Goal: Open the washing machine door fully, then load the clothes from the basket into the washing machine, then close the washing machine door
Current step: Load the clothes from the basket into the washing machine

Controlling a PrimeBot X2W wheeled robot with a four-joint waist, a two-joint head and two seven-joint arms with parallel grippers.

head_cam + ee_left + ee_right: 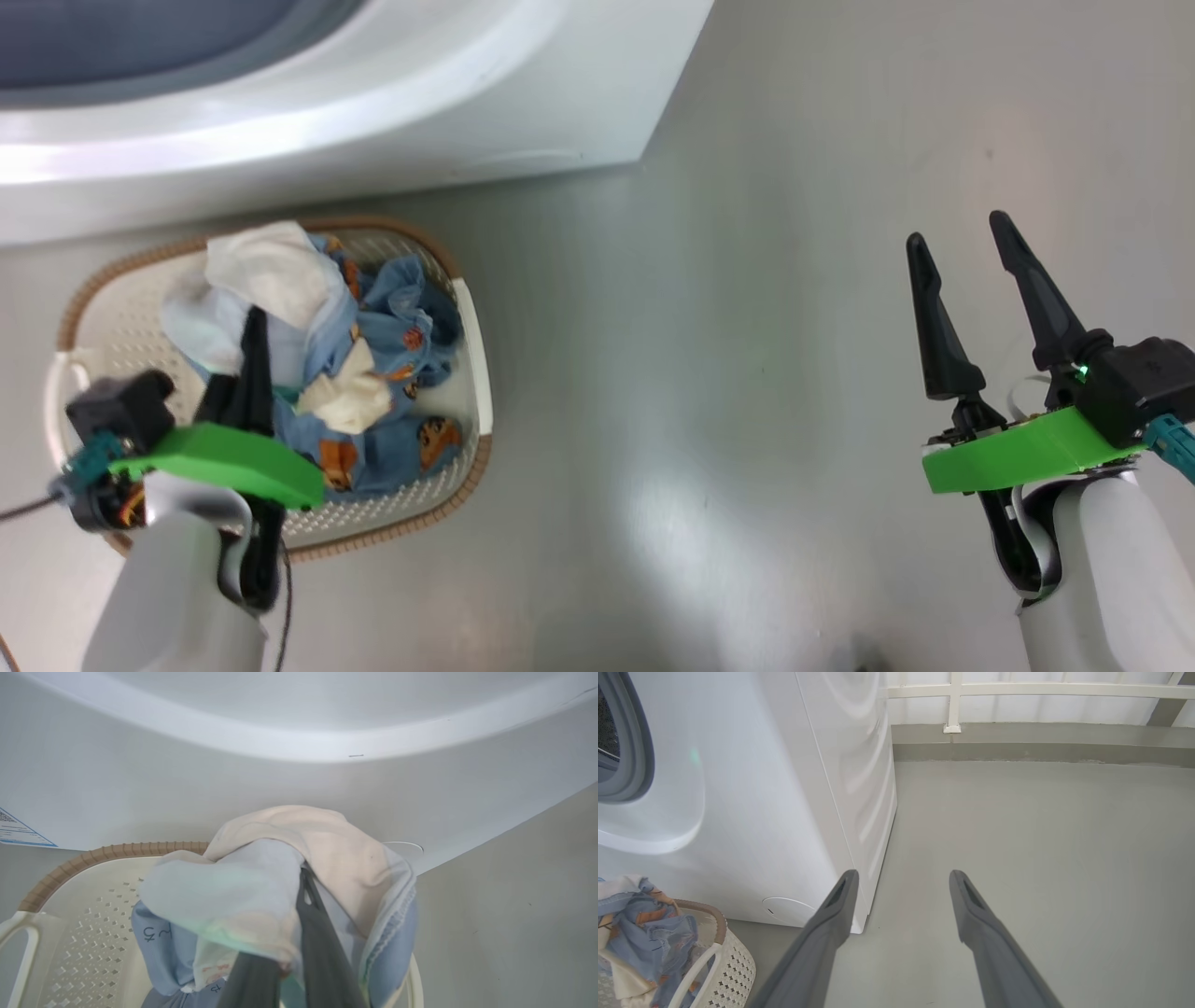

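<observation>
At the left, the basket (471,373) stands on the grey floor (747,373), close in front of the washing machine (373,121). The left fingers (254,364) reach into it from above. In the left wrist view the left fingers (322,952) are pressed together on the clothes (336,849), pinching a cream and pale blue piece that drapes over their tips above the basket's brown rim (107,851). The rest of the clothes (392,336), blue with orange prints, lie heaped in the right half of the basket.

The right wrist view shows the washing machine's grey-blue gasket (640,742) at the far left, with the round service flap (784,907) low on the white front, just behind the basket (733,961).

Further right, well apart from the basket, the right fingers (938,336) hover over bare floor. The right fingers (985,933) are spread wide and hold nothing.
</observation>
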